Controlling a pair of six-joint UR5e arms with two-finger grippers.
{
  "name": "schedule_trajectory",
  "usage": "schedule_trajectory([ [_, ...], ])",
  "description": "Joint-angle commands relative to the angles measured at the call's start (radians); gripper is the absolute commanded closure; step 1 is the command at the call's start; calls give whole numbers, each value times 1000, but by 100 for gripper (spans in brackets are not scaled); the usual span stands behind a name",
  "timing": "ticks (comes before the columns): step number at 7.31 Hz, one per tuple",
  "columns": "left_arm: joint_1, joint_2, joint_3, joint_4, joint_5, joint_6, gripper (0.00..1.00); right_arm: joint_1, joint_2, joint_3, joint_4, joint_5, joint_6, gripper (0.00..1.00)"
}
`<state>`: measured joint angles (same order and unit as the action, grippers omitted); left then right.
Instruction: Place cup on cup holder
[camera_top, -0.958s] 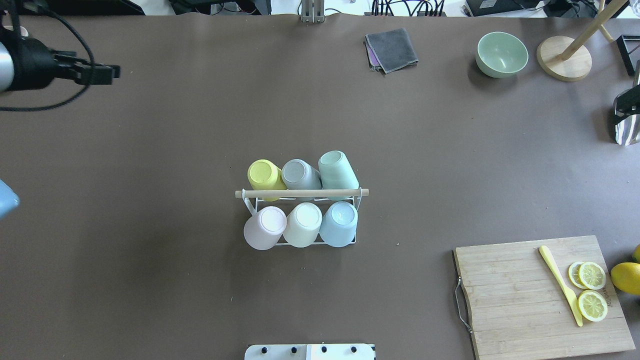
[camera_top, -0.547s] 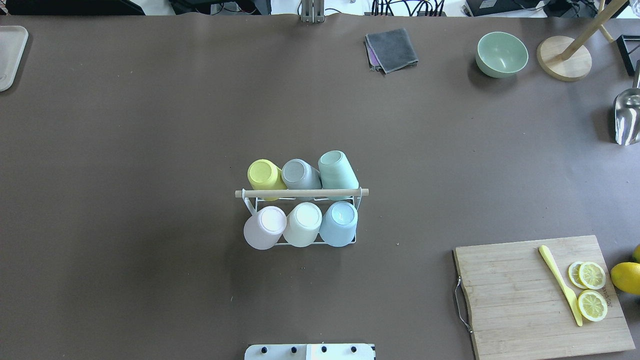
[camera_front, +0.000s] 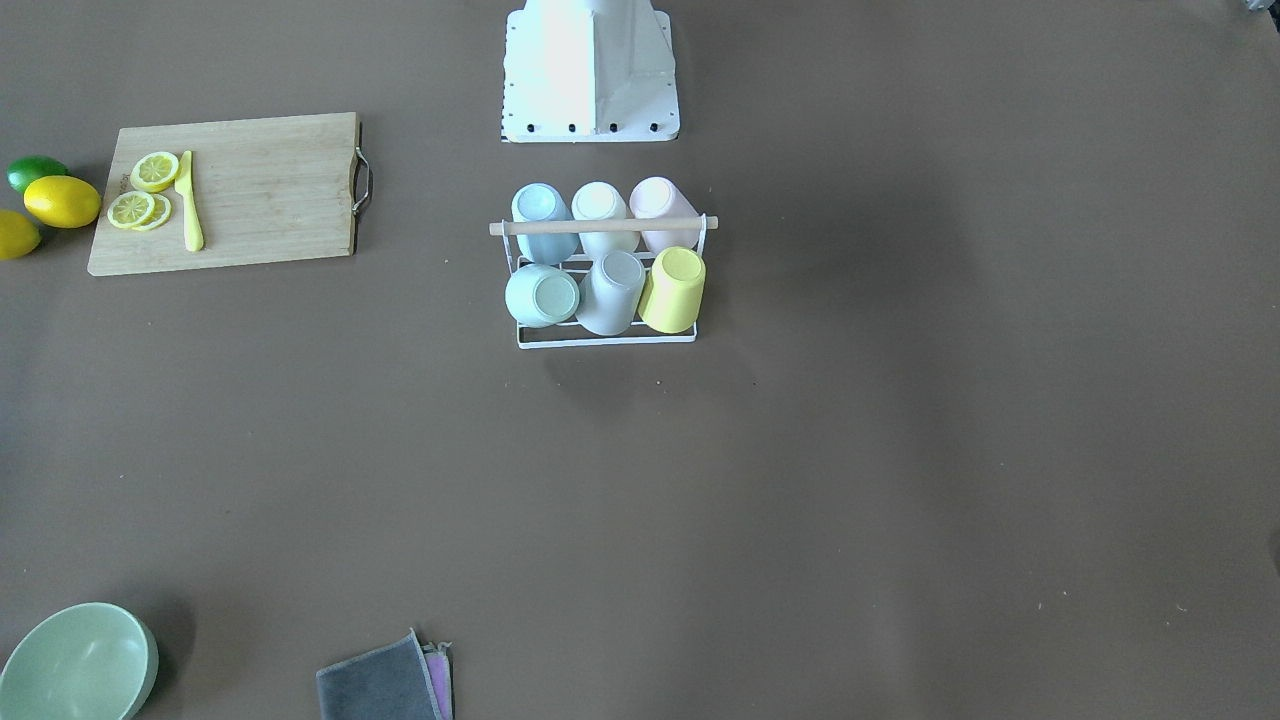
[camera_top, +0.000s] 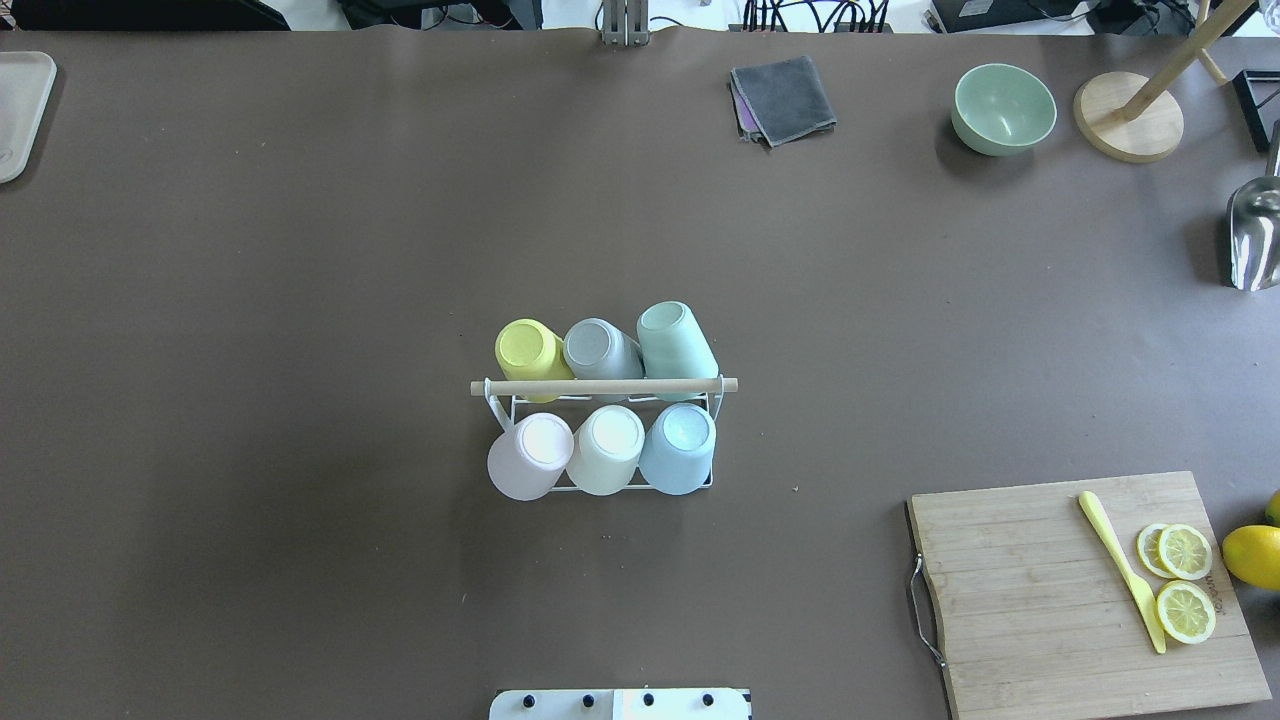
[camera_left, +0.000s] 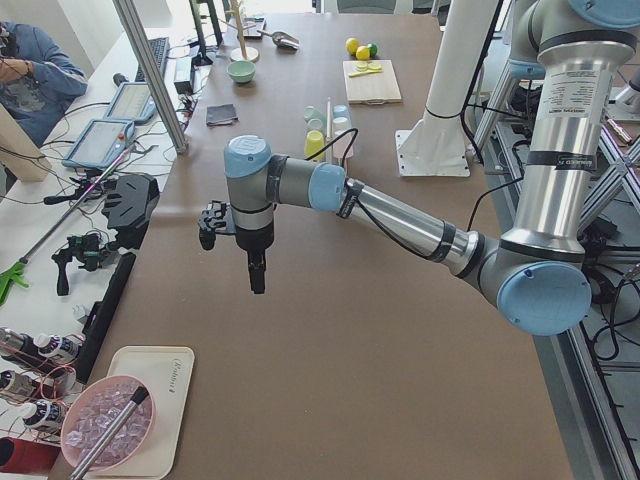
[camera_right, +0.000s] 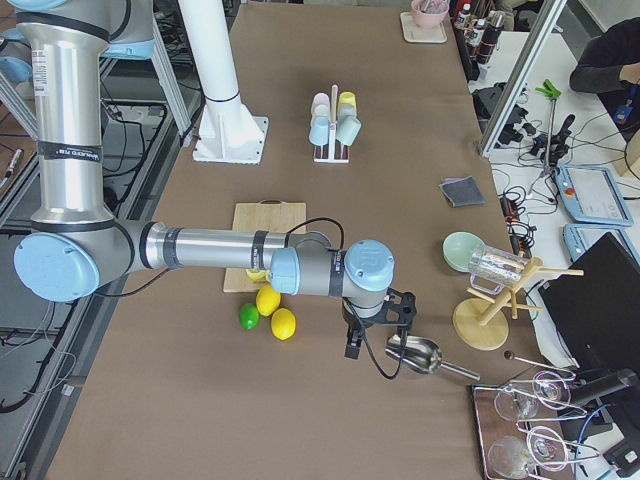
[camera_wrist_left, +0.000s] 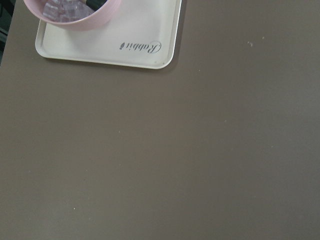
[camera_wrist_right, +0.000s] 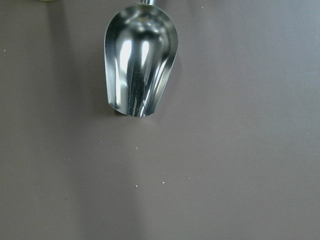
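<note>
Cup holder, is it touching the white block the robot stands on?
Apart. The overhead exterior view shows a strip of bare brown table between the cup holder and the robot's white base plate.

**Table surface, overhead view.** A brown table (camera_top: 300, 250) is shown from above. At frame centre the white wire cup holder (camera_top: 600, 385) is set on it. Along the top edge, right of centre, a folded grey cloth (camera_top: 785, 97), a green bowl (camera_top: 1003, 108) and a round wooden stand base (camera_top: 1128, 117) are placed. A purple layer under the cloth is possibly a second cloth. A metal scoop (camera_top: 1255, 235) lies at the right edge. A wooden cutting board (camera_top: 1040, 600) and a lemon (camera_top: 1252, 556) are seen at lower right, and a white tray (camera_top: 20, 110) at upper left.
</note>
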<state>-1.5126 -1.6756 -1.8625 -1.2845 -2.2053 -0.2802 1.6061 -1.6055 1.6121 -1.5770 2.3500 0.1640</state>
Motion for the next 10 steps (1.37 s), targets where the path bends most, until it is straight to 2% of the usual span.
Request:
schedule_trajectory([
  [1,-3,31,19,7,-80,57,1,3,2,-6,-8,-6,3,0],
  [2,-3,71,22,-7,-92,114,1,2,10,-8,-9,-18,5,0],
  [5,-49,183,17,-93,-94,127,1,0,9,-8,-11,-26,5,0],
  [10,-52,185,11,-79,-120,124,1,-9,9,-9,-11,-32,6,0],
])
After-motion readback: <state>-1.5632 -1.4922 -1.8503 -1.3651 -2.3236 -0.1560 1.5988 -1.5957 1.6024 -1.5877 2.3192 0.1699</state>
